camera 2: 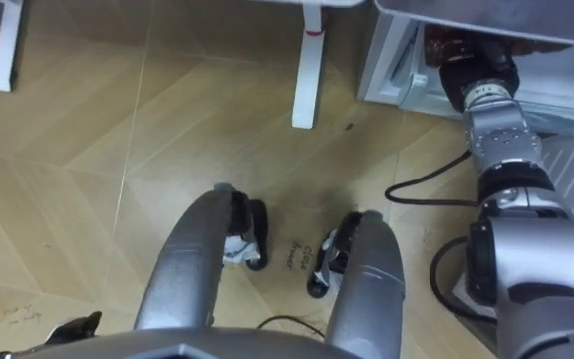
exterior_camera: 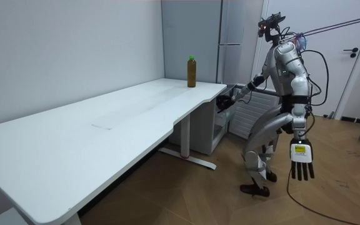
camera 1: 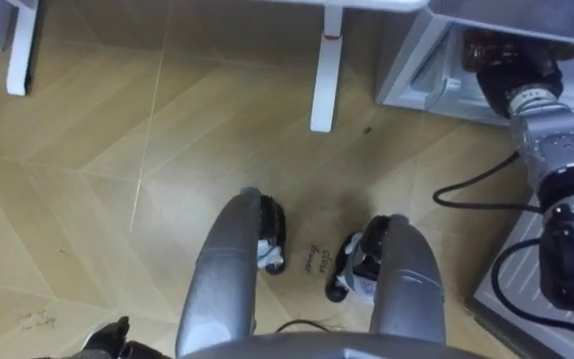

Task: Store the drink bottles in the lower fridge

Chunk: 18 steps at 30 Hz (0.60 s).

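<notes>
Pale wood flooring (camera 1: 167, 150), laid in angled planks, runs under a white worktop (exterior_camera: 105, 119) with a smooth matt top and a white post leg (camera 1: 325, 80). At the worktop's far end stands a tall grey fridge (exterior_camera: 230, 25). The robot stands before it with knees bent.

Room view: 1 bottle (exterior_camera: 192, 70) stands on the worktop's far corner, near the fridge. It is upright with its long axis vertical and a green cap at the top. The body is slim and round, and the contents are brown. The left robot hand (exterior_camera: 301, 159) hangs beside the thigh, flat and open, fingers straight and pointing at the floor, holding nothing. The right arm reaches forward and low toward the fridge, where the worktop's end hides what it meets.

Eye views: the lower fridge compartment (camera 1: 412, 70) stands open at upper right, with pale walls. The right robot hand (camera 1: 511, 72) is inside it, beneath the grey edge above. A dark brown glossy item (camera 1: 484, 45) sits just beyond that hand. It may be a 2nd drink, but its outline and axis cannot be told. Whether the right robot hand grips it cannot be told.
</notes>
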Tool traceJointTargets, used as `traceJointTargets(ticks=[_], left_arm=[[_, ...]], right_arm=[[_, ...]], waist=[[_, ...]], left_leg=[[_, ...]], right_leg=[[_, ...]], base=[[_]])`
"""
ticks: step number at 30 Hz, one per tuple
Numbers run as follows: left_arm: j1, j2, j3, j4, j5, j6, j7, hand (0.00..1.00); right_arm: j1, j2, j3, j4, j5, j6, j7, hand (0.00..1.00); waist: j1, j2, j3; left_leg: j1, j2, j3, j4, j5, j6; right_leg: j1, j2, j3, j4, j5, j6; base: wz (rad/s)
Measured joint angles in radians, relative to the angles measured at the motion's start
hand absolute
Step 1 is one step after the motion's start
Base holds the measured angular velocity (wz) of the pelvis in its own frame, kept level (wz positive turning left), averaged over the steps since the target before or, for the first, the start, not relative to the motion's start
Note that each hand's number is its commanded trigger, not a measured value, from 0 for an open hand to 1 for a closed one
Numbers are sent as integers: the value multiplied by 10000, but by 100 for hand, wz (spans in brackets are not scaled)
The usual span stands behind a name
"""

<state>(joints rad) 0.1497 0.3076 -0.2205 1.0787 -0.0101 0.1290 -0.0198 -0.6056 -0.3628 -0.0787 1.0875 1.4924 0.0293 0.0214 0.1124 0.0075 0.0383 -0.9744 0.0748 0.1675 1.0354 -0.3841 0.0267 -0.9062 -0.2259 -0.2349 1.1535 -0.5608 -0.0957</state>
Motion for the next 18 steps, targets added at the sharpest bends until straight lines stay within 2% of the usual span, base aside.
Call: traceJointTargets(ticks=[2, 4, 11, 18], left_arm=[[-20, -55, 2, -6, 2, -52, 85, 0], [-47, -61, 8, -63, 7, -61, 114, 0], [-67, -209, -24, -68, 9, -64, 167, 0], [-85, -227, -21, -73, 15, -58, 164, 0]], right_arm=[[-1, -28, -16, 47, -12, 1, 0, 0], [-1, -74, -25, 143, 1, 4, 9, 0], [-3, -81, -273, 702, 92, 176, 52, 0], [1, -74, -422, 853, 101, 404, -390, 0]], waist=[[14, 66, 10], [20, 166, 38], [-18, 167, 51], [-80, 180, 69]], left_leg=[[182, 1, 205, -271, 36, 57], [291, 3, 233, -411, 55, 76], [971, 24, 730, -1233, 219, 227], [1440, 44, 818, -1469, 232, 254]], right_leg=[[44, 1, 125, -220, 104, 90], [168, 23, 111, -413, 159, 133], [724, 15, 152, -1162, 376, 346], [1267, 96, 143, -1592, 508, 516]], base=[[-14], [-3], [0], [-2]])
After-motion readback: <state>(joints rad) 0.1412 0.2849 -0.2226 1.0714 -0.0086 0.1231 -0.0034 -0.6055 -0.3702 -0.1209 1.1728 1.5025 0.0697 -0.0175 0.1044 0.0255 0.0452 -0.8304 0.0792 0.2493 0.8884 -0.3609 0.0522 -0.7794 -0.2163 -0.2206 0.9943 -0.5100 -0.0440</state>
